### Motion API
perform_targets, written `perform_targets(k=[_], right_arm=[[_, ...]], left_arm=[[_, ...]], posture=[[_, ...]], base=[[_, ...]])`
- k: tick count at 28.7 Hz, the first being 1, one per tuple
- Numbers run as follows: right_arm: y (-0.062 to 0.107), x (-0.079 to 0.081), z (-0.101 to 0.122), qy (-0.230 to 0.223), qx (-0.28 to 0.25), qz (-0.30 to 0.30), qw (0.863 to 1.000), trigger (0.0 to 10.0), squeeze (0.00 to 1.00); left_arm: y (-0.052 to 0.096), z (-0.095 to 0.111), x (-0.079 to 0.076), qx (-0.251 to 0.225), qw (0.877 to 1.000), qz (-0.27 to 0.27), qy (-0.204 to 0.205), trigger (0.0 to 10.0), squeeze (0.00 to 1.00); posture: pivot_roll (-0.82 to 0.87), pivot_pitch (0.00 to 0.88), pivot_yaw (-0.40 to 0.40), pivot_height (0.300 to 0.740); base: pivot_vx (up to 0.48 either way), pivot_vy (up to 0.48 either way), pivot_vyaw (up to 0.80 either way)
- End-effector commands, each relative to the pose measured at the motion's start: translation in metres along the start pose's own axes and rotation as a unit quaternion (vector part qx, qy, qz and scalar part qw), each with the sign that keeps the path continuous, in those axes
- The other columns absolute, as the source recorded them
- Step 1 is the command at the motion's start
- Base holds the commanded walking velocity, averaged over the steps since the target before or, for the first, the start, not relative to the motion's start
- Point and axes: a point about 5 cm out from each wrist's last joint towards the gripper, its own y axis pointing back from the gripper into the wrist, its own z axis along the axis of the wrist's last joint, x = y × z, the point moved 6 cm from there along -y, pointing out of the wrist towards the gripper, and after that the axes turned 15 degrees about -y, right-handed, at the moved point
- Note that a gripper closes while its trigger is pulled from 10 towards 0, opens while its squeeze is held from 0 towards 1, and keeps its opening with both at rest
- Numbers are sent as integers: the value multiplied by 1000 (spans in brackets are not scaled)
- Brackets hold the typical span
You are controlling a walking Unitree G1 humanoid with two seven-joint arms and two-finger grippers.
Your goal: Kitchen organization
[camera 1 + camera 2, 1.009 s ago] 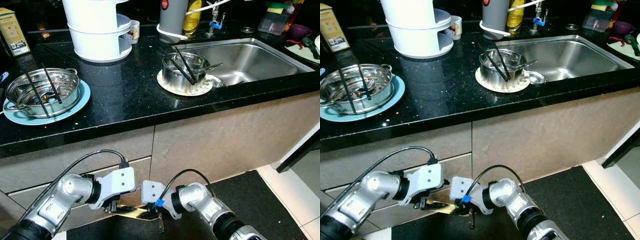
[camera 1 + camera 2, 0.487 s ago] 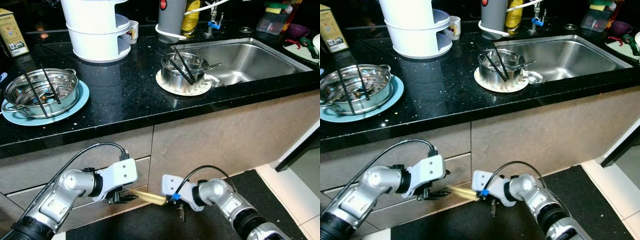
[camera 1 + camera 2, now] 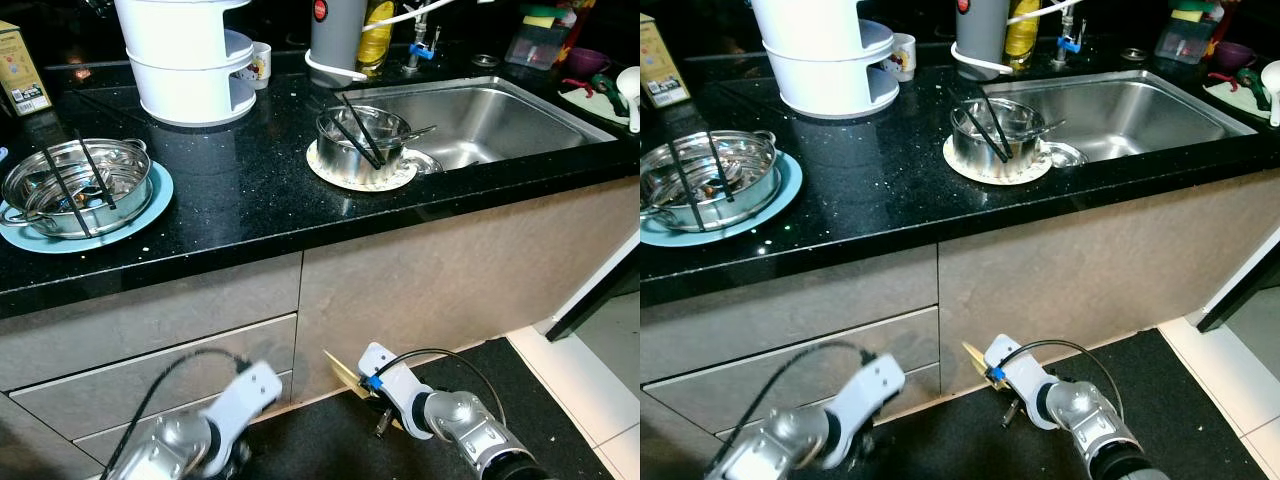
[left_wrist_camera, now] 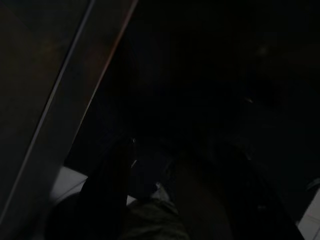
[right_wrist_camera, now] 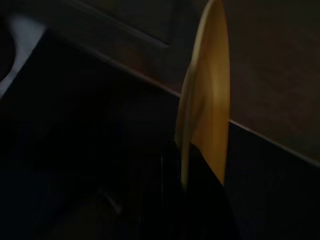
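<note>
Currently my right gripper (image 3: pixel 352 372) pinches a yellow utensil (image 5: pixel 207 100) low by the cabinet front, its long axis slanting up toward the bench (image 3: pixel 250 190); my left gripper (image 3: pixel 235 450) hangs idle, aperture unreadable; left arm is nearer.

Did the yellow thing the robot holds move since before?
Yes. The yellow thing, held by the right gripper, went to the robot's right, from below the drawers toward the plain cabinet panel.
</note>
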Motion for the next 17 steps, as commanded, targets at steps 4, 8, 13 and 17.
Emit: perform_targets(k=[4, 8, 13, 17], right_arm=[[10, -28, -3, -205, -85, -127, 967, 0, 0], [11, -18, -10, -250, -87, -129, 956, 0, 0], [11, -13, -24, -280, -76, -146, 946, 0, 0], [14, -13, -21, -299, -84, -157, 938, 784, 0]], left_arm=[[-8, -20, 7, 5, 980, 73, 183, 10000, 0], [-8, -32, 6, 24, 979, 82, 185, 10000, 0], [-11, -36, 8, 11, 978, 113, 173, 10000, 0], [-11, -37, 12, 8, 975, 134, 178, 10000, 0]], posture=[[-75, 213, -51, 740], [-80, 220, -50, 740], [-70, 228, -46, 740], [-62, 239, -17, 740]], base=[[0, 0, 0], [0, 0, 0], [0, 0, 0], [0, 0, 0]])
